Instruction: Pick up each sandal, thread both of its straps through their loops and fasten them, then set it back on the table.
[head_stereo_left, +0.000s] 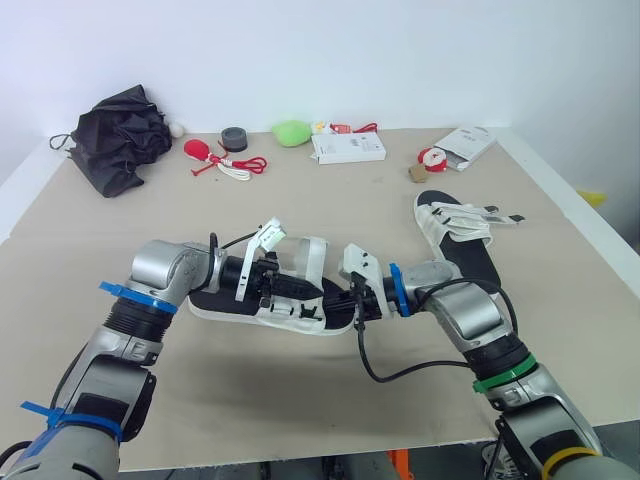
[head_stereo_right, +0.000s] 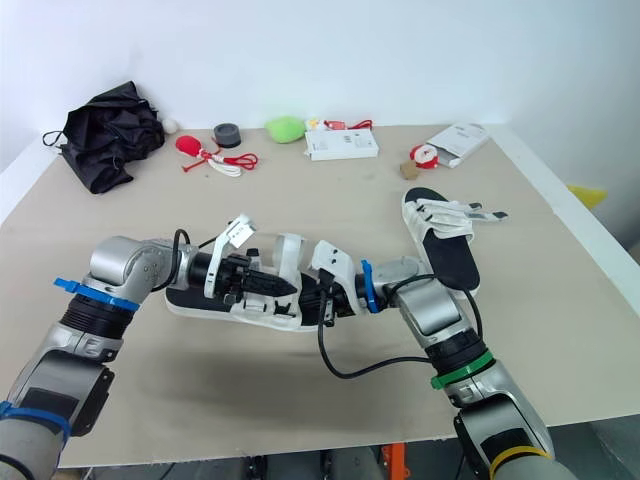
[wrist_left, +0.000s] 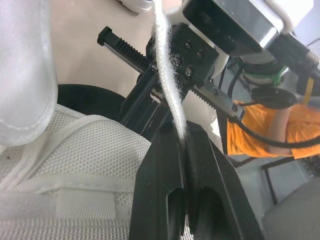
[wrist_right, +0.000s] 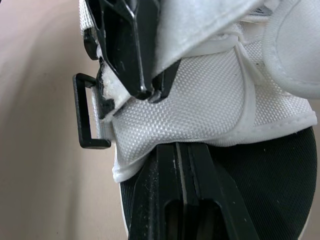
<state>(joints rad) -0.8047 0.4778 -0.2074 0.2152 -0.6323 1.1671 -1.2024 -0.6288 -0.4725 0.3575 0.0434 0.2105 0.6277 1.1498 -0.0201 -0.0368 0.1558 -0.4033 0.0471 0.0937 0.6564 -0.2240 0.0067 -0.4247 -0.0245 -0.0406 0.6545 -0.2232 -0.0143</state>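
White woven mesh cloth on sandal (head_stereo_left: 308, 258) upper; strap (wrist_left: 167, 75) fuzzy. Loop (wrist_right: 95, 143) probably matt black plastic. Table (head_stereo_left: 300, 400) matt.

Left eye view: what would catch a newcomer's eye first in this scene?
The two arms meeting at the front centre of the table: the left gripper is shut on a white strap of the near sandal, and the right gripper pinches its mesh upper. To the right lies the second sandal, its straps loose.

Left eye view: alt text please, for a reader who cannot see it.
Both grippers work on a black-soled sandal near the table's front: the left gripper pinches its white strap, the right gripper meets its end. A second sandal lies to the right, straps loose.
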